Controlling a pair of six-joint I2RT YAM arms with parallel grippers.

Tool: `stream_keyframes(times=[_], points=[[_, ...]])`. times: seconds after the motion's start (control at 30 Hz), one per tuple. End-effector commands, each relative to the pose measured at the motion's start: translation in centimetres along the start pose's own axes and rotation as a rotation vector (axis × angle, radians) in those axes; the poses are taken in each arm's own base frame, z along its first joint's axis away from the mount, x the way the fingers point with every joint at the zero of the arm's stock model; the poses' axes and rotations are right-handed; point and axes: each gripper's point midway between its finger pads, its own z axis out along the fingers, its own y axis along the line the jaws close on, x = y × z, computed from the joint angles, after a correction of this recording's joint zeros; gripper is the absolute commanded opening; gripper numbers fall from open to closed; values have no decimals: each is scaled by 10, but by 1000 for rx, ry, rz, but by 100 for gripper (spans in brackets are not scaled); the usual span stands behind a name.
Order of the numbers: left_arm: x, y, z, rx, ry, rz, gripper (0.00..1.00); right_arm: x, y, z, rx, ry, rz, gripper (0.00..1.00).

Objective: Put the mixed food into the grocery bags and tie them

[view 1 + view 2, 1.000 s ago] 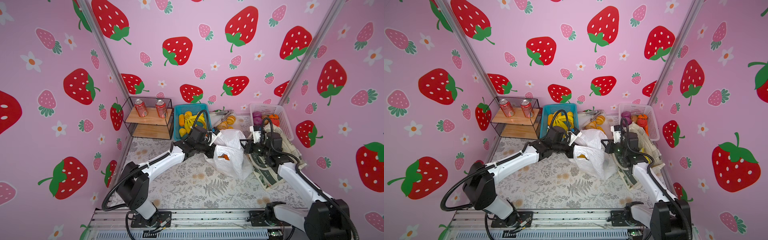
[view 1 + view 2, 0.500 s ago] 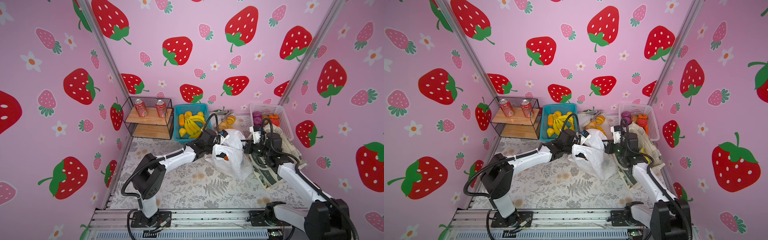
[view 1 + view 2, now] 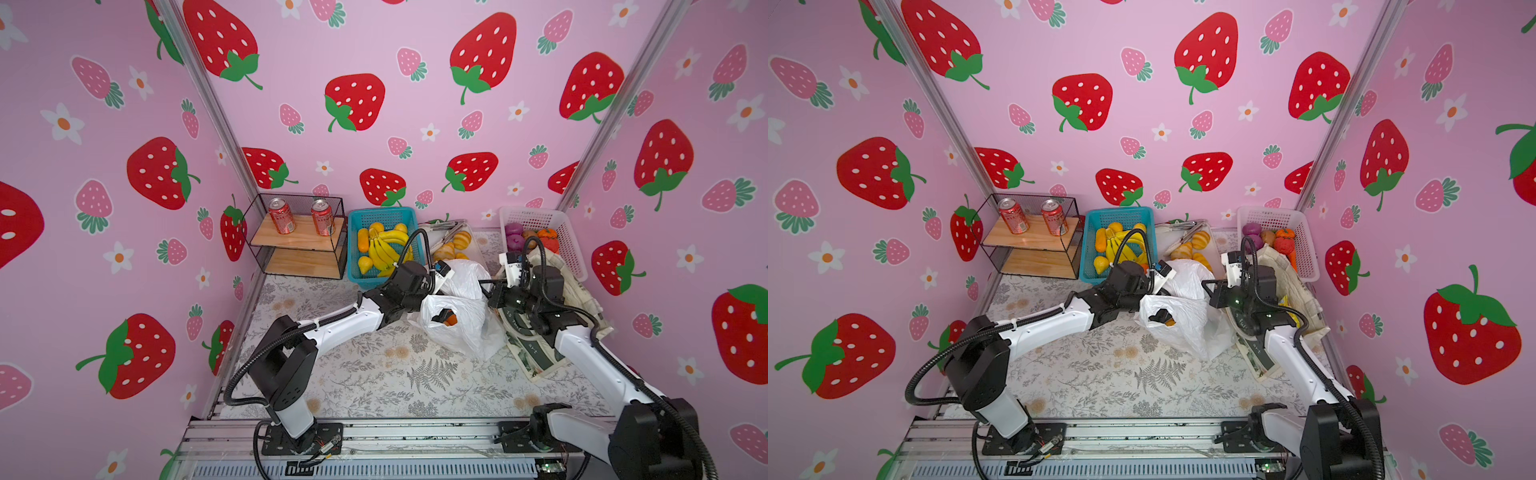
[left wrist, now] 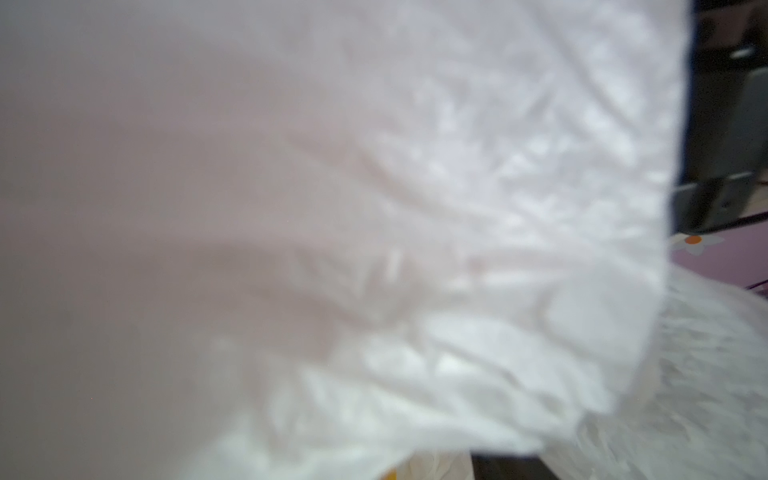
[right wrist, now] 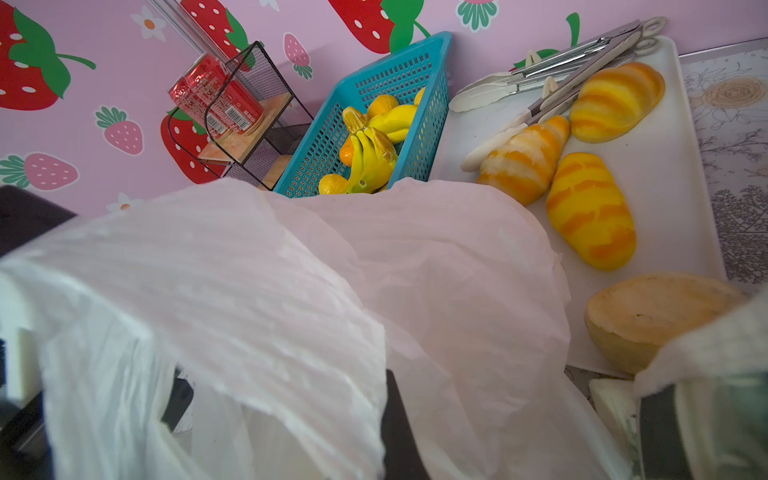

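**At the bag's 9 o'clock side: left fingers inside, right fingers clamping the rim**

In the middle of the table [image 3: 374, 374], the white plastic bag [image 3: 465, 332] is lying with its long axis running from about 11 o'clock down to 5 o'clock in both top views. Its mouth seems to be facing 9 o'clock. The left fingers [image 3: 441, 313] are sitting inside that mouth. 1 dark tip is showing through a gap in the film, with a small orange fruit [image 3: 452, 320] touching it on its 3 o'clock side. Whether these fingers are spread or pinching the fruit cannot be told, because white film is filling the left wrist view.

At the bag's 2 o'clock corner, the right fingers [image 3: 487, 286] are pressed together. They seem to be pinching the rim and propping the mouth up, and the film is draping over them in the right wrist view.

The coming move is likely hanging on where the remaining food lies from that mouth. The golden rolls [image 3: 462, 239] are resting on the white tray [image 3: 473, 253] at 12 o'clock, just beyond the bag. The blue basket [image 3: 382, 216] is standing at 11 o'clock. Both are lying nearer the left arm, which is also the arm not occupied with the rim. The canvas tote [image 3: 577, 291] is lying at 3 o'clock, under the right arm.
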Motion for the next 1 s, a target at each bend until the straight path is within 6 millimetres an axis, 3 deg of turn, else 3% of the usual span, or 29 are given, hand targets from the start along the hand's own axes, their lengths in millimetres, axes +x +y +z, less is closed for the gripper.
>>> stream_keyframes(times=[0.0, 0.13, 0.27, 0.37, 0.63, 0.77, 0.97], points=[[-7, 2, -29, -35, -58, -8, 71, 0, -2, -2, 8, -6, -16, 1], [5, 19, -64, -106, -117, -89, 70, -1, -3, 0, 5, -4, -15, 1], [31, 62, -91, -325, -129, -248, 69, -2, -2, 1, 0, -6, -16, 1], [51, 72, -88, -358, -58, -334, 71, -6, -1, 1, -2, -12, -17, 1], [71, 73, -54, -296, 25, -459, 66, -11, 3, -1, -9, -24, -13, 1], [76, 71, -46, -262, 32, -469, 51, -13, 5, -1, -21, -29, -6, 1], [54, 45, -51, -113, -48, -441, 16, -24, 12, 0, -43, -51, -9, 1]])
